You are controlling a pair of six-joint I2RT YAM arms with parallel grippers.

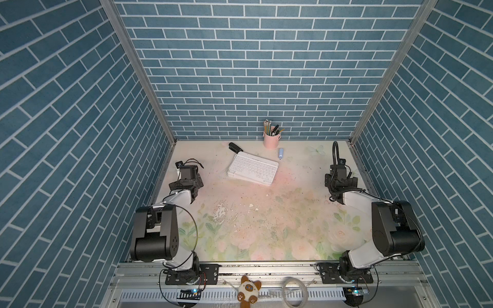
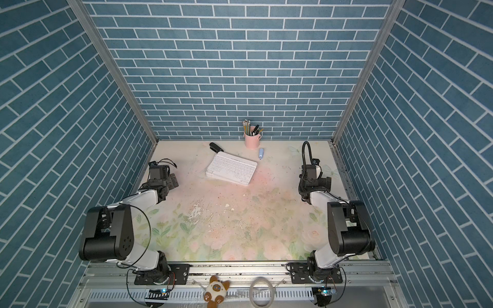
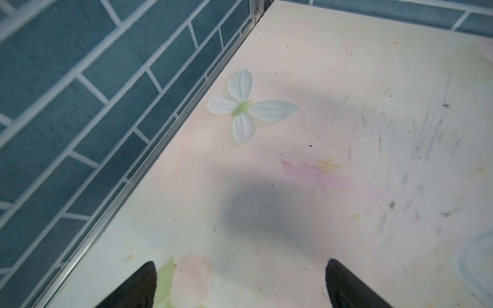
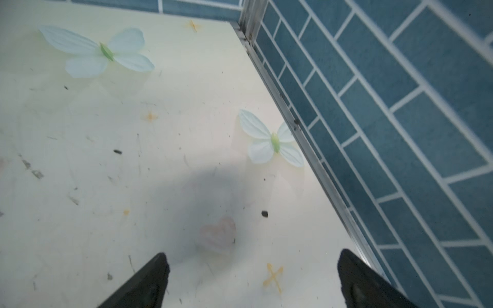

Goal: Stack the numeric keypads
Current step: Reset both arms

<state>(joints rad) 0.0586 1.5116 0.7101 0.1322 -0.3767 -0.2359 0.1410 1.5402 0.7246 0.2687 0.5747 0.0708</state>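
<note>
The numeric keypads (image 1: 253, 168) (image 2: 231, 168) lie in one pile at the back middle of the table, a white-keyed one on top and edges of others showing beneath it. Both arms are drawn back to the table's sides, far from the pile. My left gripper (image 3: 240, 266) is open over bare table by the left wall, with nothing between its fingers. My right gripper (image 4: 253, 256) is also open and empty, hanging over bare table by the right wall. Neither wrist view shows the keypads.
A black stapler (image 1: 234, 147) lies just behind the pile, touching or nearly touching its back corner. A pink pen cup (image 1: 271, 140) stands against the back wall, and a small blue stick (image 1: 281, 153) lies beside it. Tiled walls close in three sides. A toy cat (image 1: 248, 292) sits on the front rail.
</note>
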